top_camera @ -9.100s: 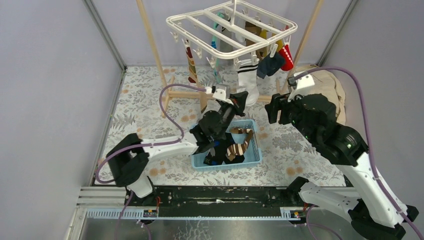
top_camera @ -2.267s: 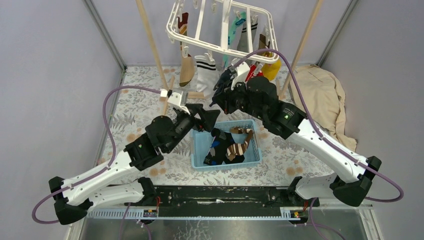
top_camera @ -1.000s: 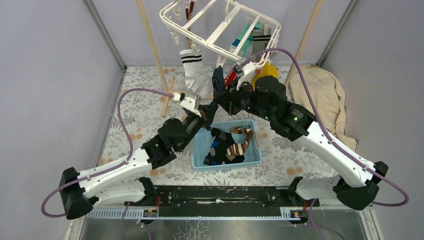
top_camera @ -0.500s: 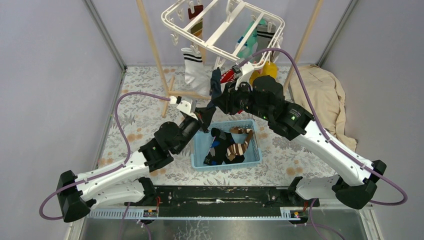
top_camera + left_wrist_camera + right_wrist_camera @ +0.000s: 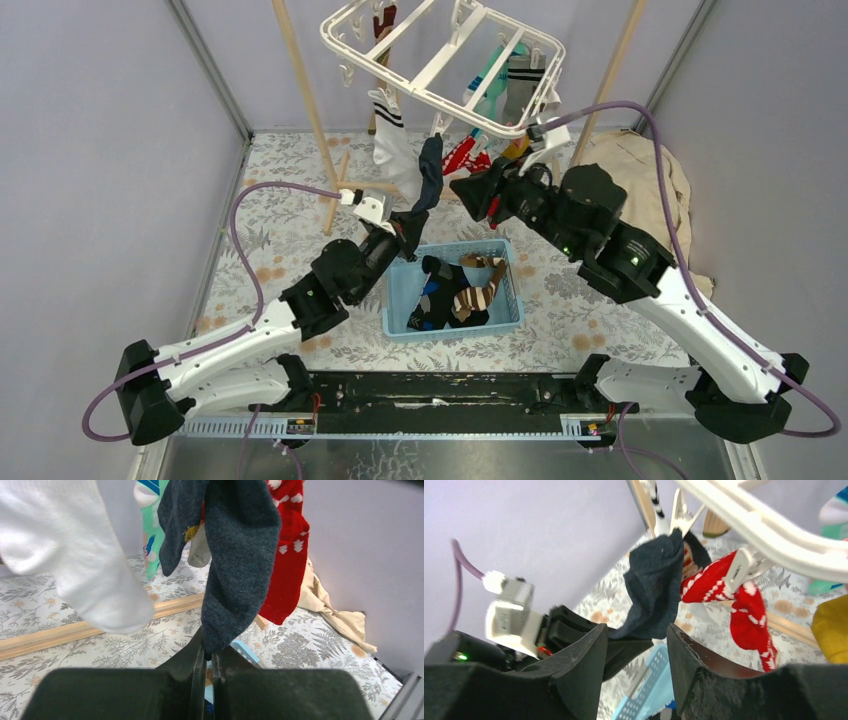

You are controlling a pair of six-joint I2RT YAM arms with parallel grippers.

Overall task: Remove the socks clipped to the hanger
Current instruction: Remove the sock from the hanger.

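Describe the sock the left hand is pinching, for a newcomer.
Find the white plastic rectangular drying hanger hung at the back of the cell. From its near rail hangs a dark navy fabric sock, toe pinched in the left hand. It hangs between a white ribbed sock and a red patterned sock, the only plain dark one.
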